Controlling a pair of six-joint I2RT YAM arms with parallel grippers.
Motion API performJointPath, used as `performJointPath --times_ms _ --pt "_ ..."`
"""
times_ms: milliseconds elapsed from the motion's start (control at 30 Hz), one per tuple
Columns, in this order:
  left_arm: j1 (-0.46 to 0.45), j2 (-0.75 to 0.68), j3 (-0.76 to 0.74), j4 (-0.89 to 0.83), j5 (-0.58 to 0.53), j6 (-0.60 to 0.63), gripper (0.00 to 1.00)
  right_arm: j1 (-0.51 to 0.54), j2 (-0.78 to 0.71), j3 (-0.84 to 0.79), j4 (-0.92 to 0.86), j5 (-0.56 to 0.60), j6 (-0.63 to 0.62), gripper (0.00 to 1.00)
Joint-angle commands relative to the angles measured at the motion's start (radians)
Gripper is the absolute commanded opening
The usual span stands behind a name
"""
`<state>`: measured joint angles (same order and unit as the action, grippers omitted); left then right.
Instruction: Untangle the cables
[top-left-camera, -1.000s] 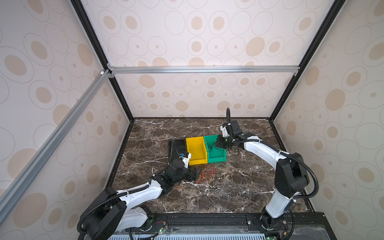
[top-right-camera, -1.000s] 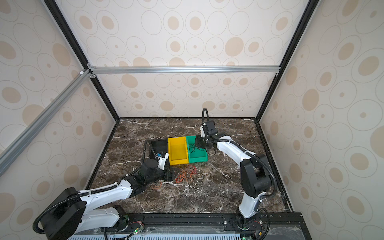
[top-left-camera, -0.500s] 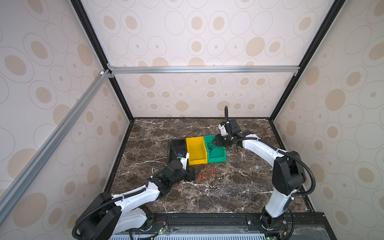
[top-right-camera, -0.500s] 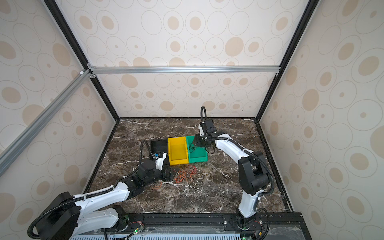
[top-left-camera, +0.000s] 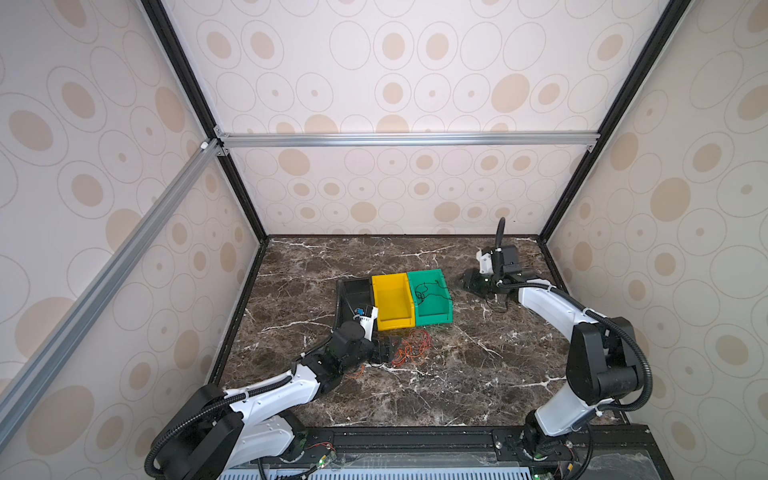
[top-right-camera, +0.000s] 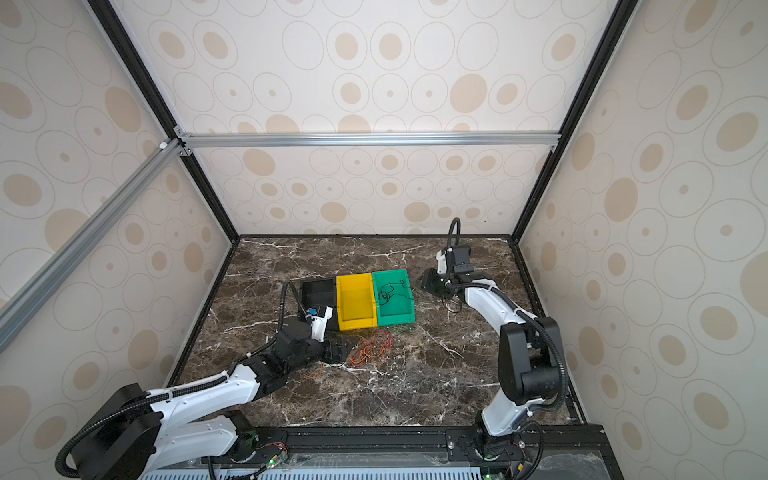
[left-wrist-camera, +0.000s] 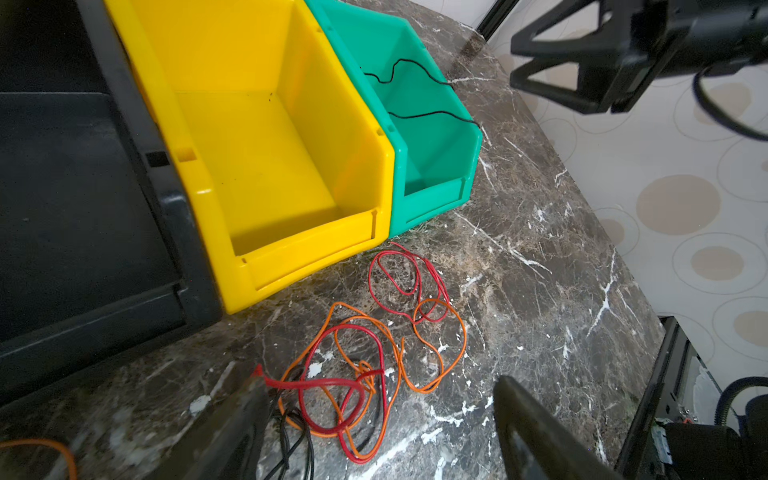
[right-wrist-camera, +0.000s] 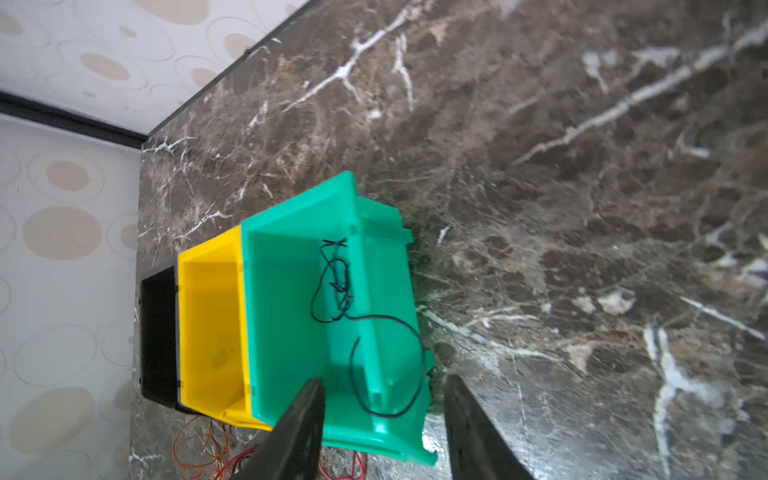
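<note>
- Near the middle of the marble table (top-left-camera: 478, 374), we find the left gripper (left-wrist-camera: 380, 384) low over the surface, its jaws spread wide and holding nothing.
- The orange and red cables (left-wrist-camera: 374, 353) lie as one loose tangle. It starts between those jaws and runs away from them toward the front of the green bin (left-wrist-camera: 432, 199).
- In both top views the tangle's longer spread follows the fronts of the yellow bin (top-left-camera: 392, 299) and the green one, roughly parallel to the table's near edge.
- A red end rests at one left fingertip; we cannot tell whether it touches.
- The right gripper (right-wrist-camera: 384, 380) hangs raised beside the green bin, on the side away from the yellow one. Its jaws are parted and empty, and it is well apart from the tangle, so we judge the left arm the nearer for the next pull.
- The wires look hair-thin and limp. Red loops cross orange loops several times, a dark strand runs under the knot close to the left jaws, and one orange strand trails off beside the left arm.
- A black cable (right-wrist-camera: 336, 286) sits curled in the green bin, one loop draped over its outer wall; the yellow bin shows nothing inside.
- We judge the work partly done: one colour is set apart, two lie crossed.
</note>
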<state>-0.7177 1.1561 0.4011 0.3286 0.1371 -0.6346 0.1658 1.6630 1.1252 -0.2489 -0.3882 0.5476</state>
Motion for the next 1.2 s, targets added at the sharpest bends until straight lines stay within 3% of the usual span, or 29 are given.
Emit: performJointPath --times_ms 0,400,800,1167 --pt "0.006 0.008 0.0 0.023 0.001 -0.016 0.84 0.001 0.036 -0.037 0.113 -0.104 0.067 0.47" --pt "0.007 0.025 0.007 0.022 0.009 -0.025 0.84 -0.006 0.149 -0.062 0.226 -0.122 0.111 0.3" --pt "0.007 0.034 0.01 0.021 0.002 -0.023 0.84 -0.004 0.098 -0.062 0.189 -0.082 0.064 0.01" --pt "0.007 0.03 0.003 0.026 -0.002 -0.027 0.84 0.029 0.011 -0.037 0.162 -0.089 0.05 0.0"
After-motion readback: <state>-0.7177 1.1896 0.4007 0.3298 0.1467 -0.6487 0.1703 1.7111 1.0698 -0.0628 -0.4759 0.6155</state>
